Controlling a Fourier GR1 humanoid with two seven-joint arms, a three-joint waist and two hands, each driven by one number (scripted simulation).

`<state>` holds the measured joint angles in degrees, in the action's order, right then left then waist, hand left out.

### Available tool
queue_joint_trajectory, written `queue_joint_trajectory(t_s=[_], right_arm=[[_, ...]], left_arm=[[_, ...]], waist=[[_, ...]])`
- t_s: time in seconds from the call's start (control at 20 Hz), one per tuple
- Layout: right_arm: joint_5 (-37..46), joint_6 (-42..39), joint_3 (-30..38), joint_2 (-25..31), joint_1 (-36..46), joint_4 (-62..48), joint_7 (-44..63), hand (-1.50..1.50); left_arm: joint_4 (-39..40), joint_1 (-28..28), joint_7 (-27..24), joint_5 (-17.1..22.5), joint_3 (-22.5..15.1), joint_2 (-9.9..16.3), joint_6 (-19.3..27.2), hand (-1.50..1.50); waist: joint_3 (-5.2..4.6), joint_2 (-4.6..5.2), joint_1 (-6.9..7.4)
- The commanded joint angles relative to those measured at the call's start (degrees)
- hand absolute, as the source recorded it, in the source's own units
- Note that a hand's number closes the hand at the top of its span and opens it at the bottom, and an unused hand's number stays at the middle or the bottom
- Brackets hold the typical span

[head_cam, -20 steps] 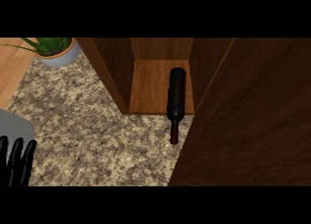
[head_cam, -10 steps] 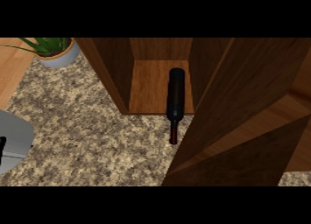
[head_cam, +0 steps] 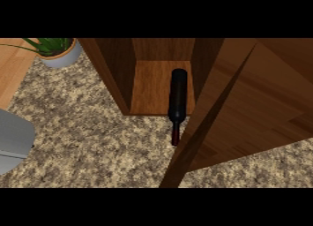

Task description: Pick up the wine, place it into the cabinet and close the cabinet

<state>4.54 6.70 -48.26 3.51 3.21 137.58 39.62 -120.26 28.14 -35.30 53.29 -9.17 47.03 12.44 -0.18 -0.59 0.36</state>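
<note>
Wine (head_cam: 177, 95) lies on its side in the open cabinet (head_cam: 116, 70), a dark bottle with its base toward the back of the compartment and its body along the right side of the wooden floor, close to the right inner wall. The neck points toward the near edge of the counter (head_cam: 87, 132) and reaches past the cabinet's front lip, so the reddish tip hangs over the speckled stone surface, not over the shelf. No hand touches the bottle.

The cabinet stands at the counter's far edge, its left wall and back panel in dark wood, its floor in a lighter, warmer tone. Its door (head_cam: 250, 106) is at the right, a broad wooden panel that slants from the upper right down to the counter's near edge; its leading edge runs just beside the bottle's neck, and whether the two touch cannot be told. The door does not cover the opening.

At the far left corner of the counter sits a potted plant (head_cam: 54, 50), green leaves in a pale round pot, well apart from the cabinet's left wall. Beyond the counter's left edge a strip of light wooden floor shows. A grey appliance stands at the left edge of the view, on the counter's near left part. Neither hand shows, so how their fingers stand cannot be told.
</note>
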Motion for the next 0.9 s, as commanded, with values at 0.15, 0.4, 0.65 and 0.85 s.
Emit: queue_joint_trajectory(t_s=[0.15,0.4,0.65,0.85], right_arm=[[4.5,9.3,-8.2,-3.2,14.5,-2.0,4.1,1.5],[1.0,14.5,-6.7,-3.1,23.7,-7.7,4.7,1.5],[-7.7,17.9,1.4,-3.0,33.2,-12.9,4.7,1.5],[-13.2,21.3,5.6,-3.2,43.1,-21.4,1.8,1.5]], left_arm=[[2.0,-2.8,2.7,1.7,1.8,-0.7,-2.5,-1.5],[1.1,-2.4,3.1,0.9,0.2,-2.2,-3.2,-1.5],[-0.5,-6.2,7.0,2.4,0.6,-2.0,-0.8,-1.5],[-0.2,-7.5,6.5,-0.2,-0.8,-3.5,0.5,-1.5]], waist=[[-0.03,0.32,0.16],[-0.05,0.37,1.12],[-0.01,0.86,1.64],[0.03,0.93,2.18]])
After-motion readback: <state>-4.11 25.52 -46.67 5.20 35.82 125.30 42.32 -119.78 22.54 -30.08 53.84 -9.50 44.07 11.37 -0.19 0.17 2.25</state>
